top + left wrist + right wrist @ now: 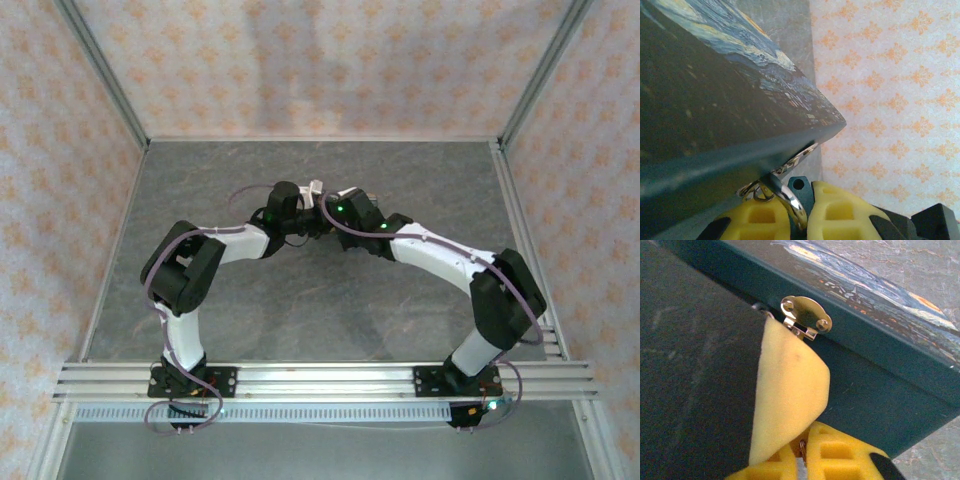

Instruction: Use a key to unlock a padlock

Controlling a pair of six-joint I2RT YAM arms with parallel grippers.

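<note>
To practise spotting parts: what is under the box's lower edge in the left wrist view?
A metal ring, pinched between the left gripper's yellow fingers. Its upper part is in front of the box.

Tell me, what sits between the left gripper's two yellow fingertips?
A silvery metal ring, hanging below the dark-blue box, seen in the left wrist view.

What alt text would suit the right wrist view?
The right tool, yellow-padded, is shut just below a small brass hinged clasp on the dark-blue box printed with yellow swirls. A thin metal sliver, perhaps the key, shows between its pads.
</note>
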